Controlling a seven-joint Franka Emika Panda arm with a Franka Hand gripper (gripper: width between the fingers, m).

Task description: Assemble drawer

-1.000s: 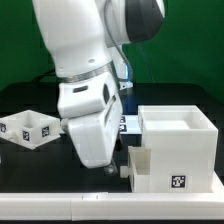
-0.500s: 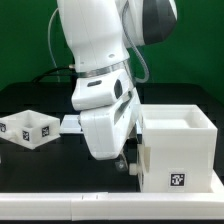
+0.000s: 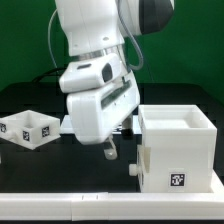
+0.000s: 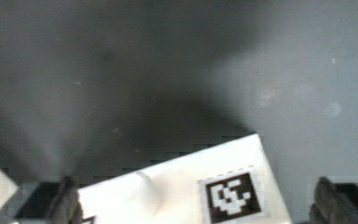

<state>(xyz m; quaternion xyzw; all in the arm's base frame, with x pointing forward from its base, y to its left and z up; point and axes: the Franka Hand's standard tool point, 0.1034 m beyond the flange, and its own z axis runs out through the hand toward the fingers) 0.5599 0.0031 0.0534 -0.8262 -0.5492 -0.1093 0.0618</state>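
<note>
The large white cube shell (image 3: 176, 148) stands at the exterior view's right, with a tag on its front. A small tray edge (image 3: 135, 170) sticks out a little from its left side low down. A second small tray (image 3: 27, 128) lies at the exterior view's left. My gripper (image 3: 110, 151) hangs tilted just left of the shell, above the table, touching nothing that I can see. In the wrist view the gripper (image 4: 197, 205) is open, with dark fingers (image 4: 51, 200) wide apart. A white tagged drawer part (image 4: 176, 185) shows between them with a gap on one side.
The marker board (image 3: 68, 124) lies flat on the black table behind the arm. A white table edge (image 3: 60, 203) runs along the front. A green wall is behind.
The gripper swung right against the tray sticking out of the shell, then lifted and drew back left. The tray now sits deeper in the shell.
</note>
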